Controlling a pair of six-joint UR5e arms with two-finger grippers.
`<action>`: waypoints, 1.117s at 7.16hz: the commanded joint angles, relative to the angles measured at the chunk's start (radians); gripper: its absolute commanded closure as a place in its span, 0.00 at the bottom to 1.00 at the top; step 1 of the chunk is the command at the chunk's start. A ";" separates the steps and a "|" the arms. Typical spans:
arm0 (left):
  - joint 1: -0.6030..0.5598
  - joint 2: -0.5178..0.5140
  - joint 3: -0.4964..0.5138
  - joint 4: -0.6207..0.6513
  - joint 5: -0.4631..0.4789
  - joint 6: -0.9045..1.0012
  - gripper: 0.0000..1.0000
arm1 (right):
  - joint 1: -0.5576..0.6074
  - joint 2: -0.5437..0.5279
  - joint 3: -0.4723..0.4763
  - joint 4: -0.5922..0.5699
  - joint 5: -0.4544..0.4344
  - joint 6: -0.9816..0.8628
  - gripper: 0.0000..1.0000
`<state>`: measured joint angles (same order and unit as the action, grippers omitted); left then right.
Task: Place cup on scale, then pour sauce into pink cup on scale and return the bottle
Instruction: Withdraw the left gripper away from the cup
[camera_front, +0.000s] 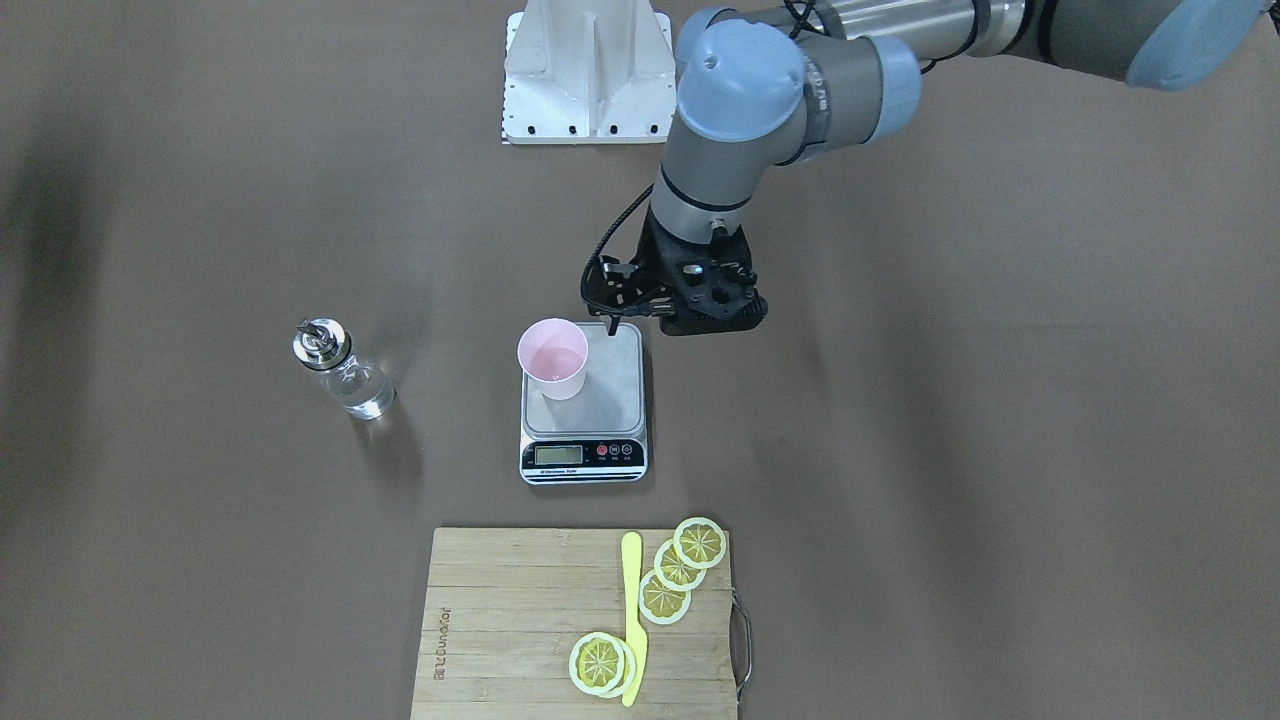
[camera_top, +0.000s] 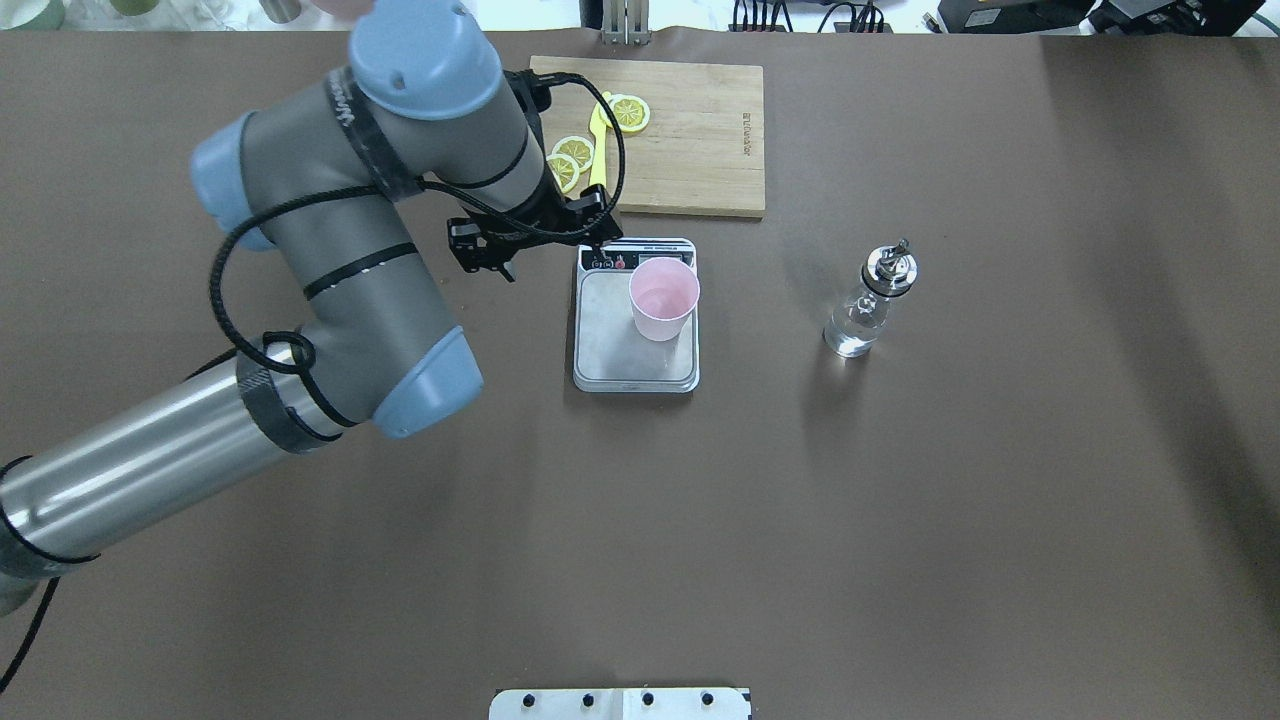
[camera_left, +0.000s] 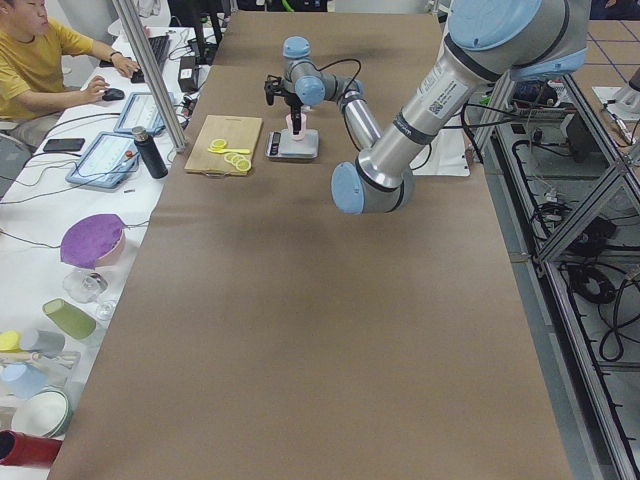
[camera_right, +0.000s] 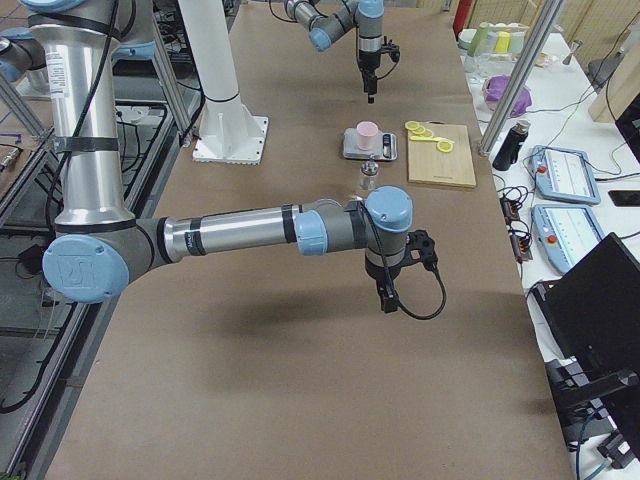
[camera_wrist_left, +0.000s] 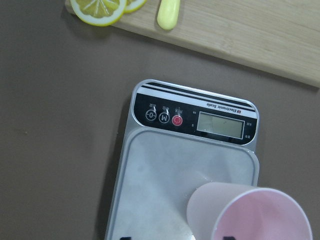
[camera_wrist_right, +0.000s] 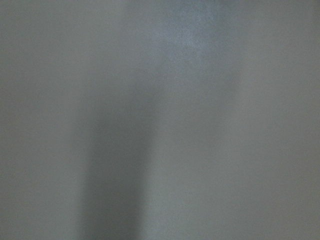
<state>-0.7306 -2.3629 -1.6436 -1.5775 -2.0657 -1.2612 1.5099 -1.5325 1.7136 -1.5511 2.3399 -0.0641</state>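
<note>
Currently in hand, by my reading: getting the left arm away from the scale so that pouring can begin.

- Cup (camera_front: 555, 358): pink, standing upright on the scale (camera_front: 610, 405), sitting toward the plate's bottle-side edge, with its base seemingly resting wholly on the plate.
- Left gripper (camera_front: 650, 320): hovering over the scale's robot-side edge, just beside the cup, with its jaws standing apart and holding nothing.
- Right gripper (camera_right: 385, 290): hanging over the table (camera_front: 900, 450), well apart from the bottle. It is showing only in the side camera, so I cannot tell whether it is parted or closed.
- Bottle (camera_front: 340, 375): standing upright on the table on the robot's right, well apart from the scale, with clear sauce (camera_front: 365, 395) showing through the glass.
- Cutting board (camera_front: 520, 610), lemon slices (camera_front: 698, 541), yellow knife (camera_front: 632, 620): lying beyond the scale, taking no part.

Handling note: the left gripper is best rising straight up before swinging aside, since a sideways sweep is risking a knock to the light cup's rim. The cup is sitting off-centre, so the pour is calling for careful aim at its mouth. The right gripper is likely doing best by taking the bottle at its glass body, below the metal cap.
</note>
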 joint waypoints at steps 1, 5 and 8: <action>-0.129 0.108 -0.077 0.022 -0.092 0.186 0.00 | -0.016 -0.009 0.064 0.003 0.025 0.004 0.01; -0.274 0.206 -0.070 0.022 -0.179 0.459 0.00 | -0.103 -0.095 0.244 0.170 0.041 0.128 0.07; -0.309 0.231 -0.067 0.024 -0.180 0.512 0.00 | -0.348 -0.087 0.285 0.267 -0.075 0.409 0.03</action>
<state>-1.0245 -2.1431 -1.7110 -1.5558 -2.2450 -0.7887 1.2537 -1.6206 1.9766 -1.2998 2.3304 0.2645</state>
